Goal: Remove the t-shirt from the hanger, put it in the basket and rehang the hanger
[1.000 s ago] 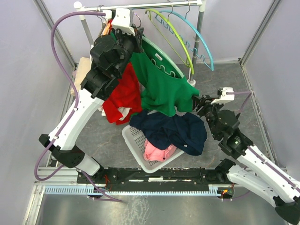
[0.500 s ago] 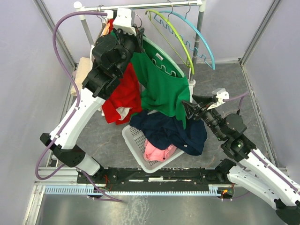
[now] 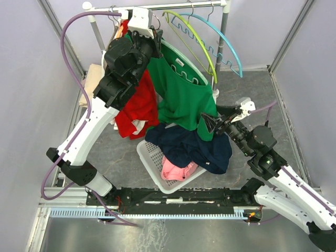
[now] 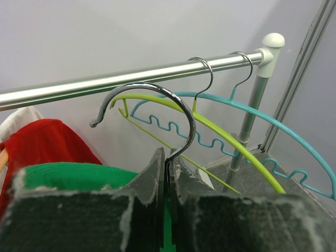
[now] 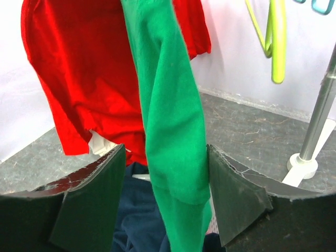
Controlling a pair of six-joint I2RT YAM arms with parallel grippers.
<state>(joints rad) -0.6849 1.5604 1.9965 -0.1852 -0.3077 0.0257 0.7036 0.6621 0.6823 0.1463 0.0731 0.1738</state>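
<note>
A green t-shirt hangs on a pale green hanger just below the rail. My left gripper is up at the rail, shut on the hanger's metal hook; in the left wrist view the wire runs down between the fingertips of the left gripper. My right gripper is low at the shirt's bottom right corner and stands open. In the right wrist view a hanging fold of the green t-shirt drops between the wide jaws of the right gripper, close to the right finger.
A red t-shirt hangs left of the green one. Bare lime and blue hangers hang on the rail. Below, a white basket holds a navy garment and a pink one. The rack's pole foot stands right.
My right gripper swung left and opened wider. The green t-shirt's lower corner, stretched out to the right before, now hangs narrower between its jaws. The left gripper barely moved.
</note>
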